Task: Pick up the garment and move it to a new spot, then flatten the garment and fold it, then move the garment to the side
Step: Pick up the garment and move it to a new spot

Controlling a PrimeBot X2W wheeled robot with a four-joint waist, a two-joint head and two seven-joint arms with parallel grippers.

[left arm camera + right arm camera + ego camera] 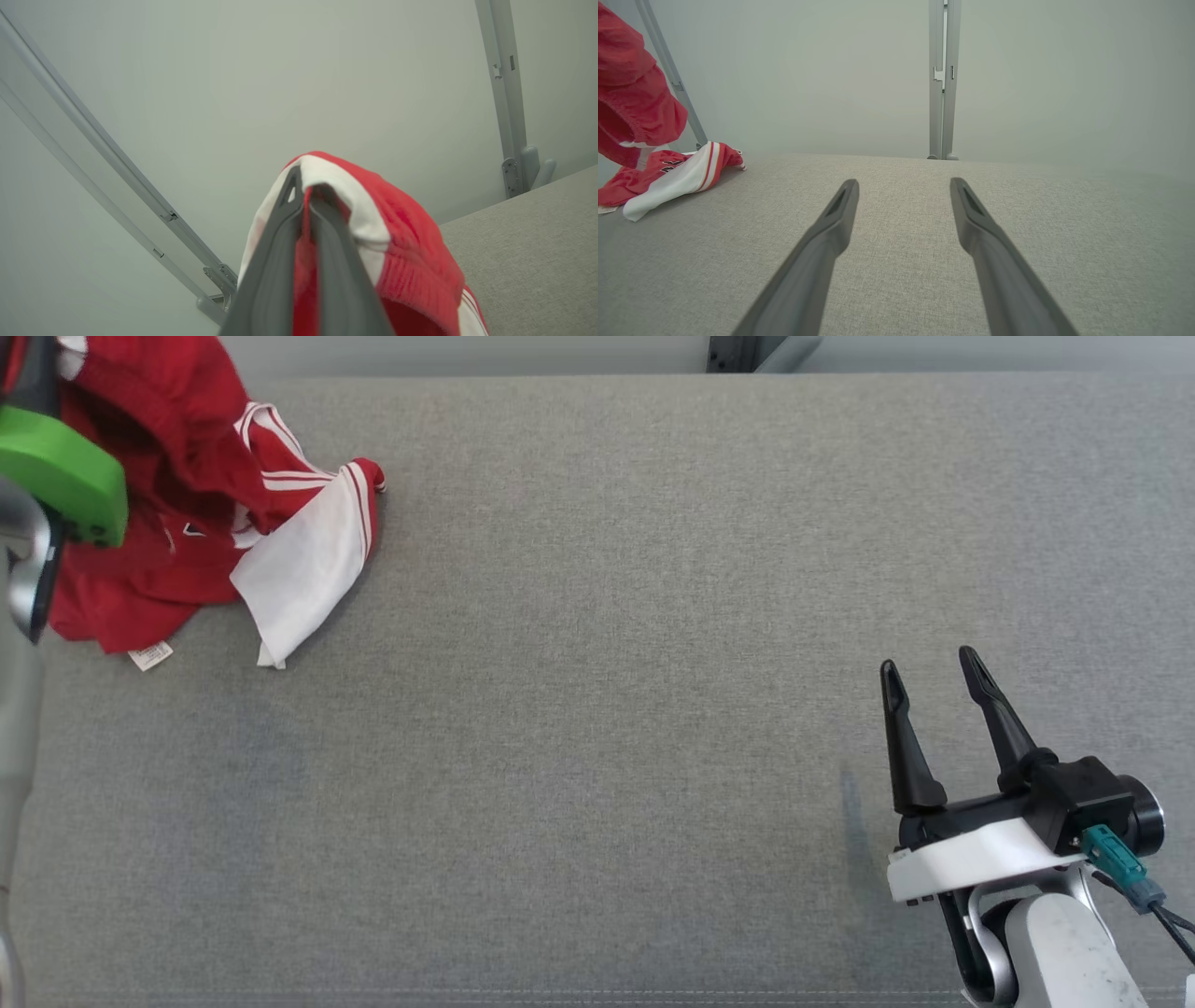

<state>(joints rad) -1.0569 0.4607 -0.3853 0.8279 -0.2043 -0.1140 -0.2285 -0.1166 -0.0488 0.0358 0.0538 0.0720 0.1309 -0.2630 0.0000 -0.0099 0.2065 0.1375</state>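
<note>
The garment (201,504) is red with white stripes and a white panel, crumpled at the far left of the grey table (607,663), partly lifted off it. In the left wrist view my left gripper (303,196) is shut on a red and white fold of the garment (397,233), raised above the table. The right wrist view shows the garment (640,140) at its left, part hanging and part lying on the cloth. My right gripper (929,672) stands open at the lower right, far from the garment, with nothing between its fingers (840,210).
A green part of my left arm (65,476) covers the garment's left side. A pale wall with grey frame posts (941,79) runs behind the table's far edge. The grey cloth surface stretches between the two grippers.
</note>
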